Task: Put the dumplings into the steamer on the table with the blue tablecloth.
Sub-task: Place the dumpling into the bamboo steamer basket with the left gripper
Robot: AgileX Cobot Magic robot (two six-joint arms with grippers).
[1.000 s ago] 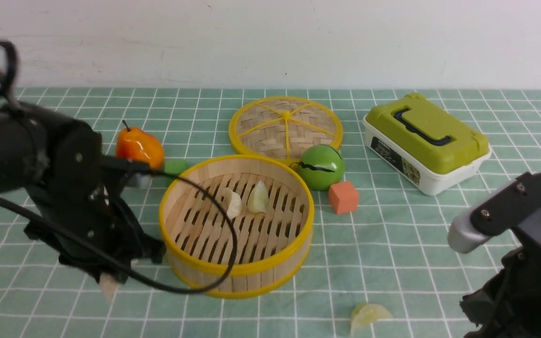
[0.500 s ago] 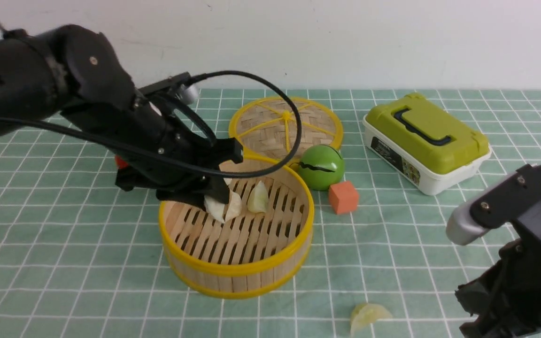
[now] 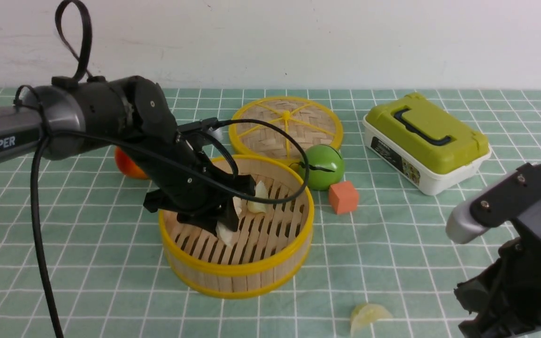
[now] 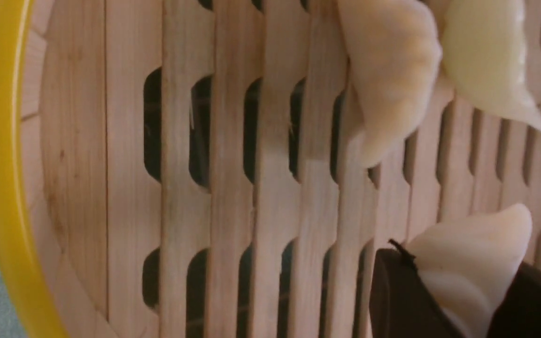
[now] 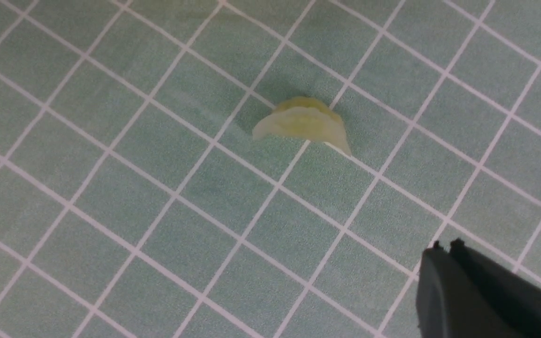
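The steamer (image 3: 237, 270) stands mid-table on the blue tablecloth (image 3: 392, 244). My left gripper (image 3: 223, 229) reaches down inside it, shut on a cream dumpling (image 3: 227, 234), which shows pinched between the dark fingers (image 4: 395, 291) in the left wrist view, just above the slats. Two more dumplings lie on the slats beyond it, one cream (image 4: 392, 84) and one pale yellow-green (image 3: 257, 197). Another yellow-green dumpling (image 3: 368, 315) lies on the cloth in front of the steamer. My right gripper (image 5: 444, 246) hovers shut and empty above the cloth, beside that dumpling (image 5: 304, 123).
Behind the steamer lies its flat woven lid (image 3: 285, 123). A green ball (image 3: 321, 166) and an orange cube (image 3: 343, 197) sit at the steamer's right. A green-lidded box (image 3: 425, 141) stands far right. An orange-red toy fruit (image 3: 127, 164) shows behind my left arm.
My left gripper has carried its dumpling from the front left of the steamer up over the rim and down inside the basket. The right arm has hardly moved.
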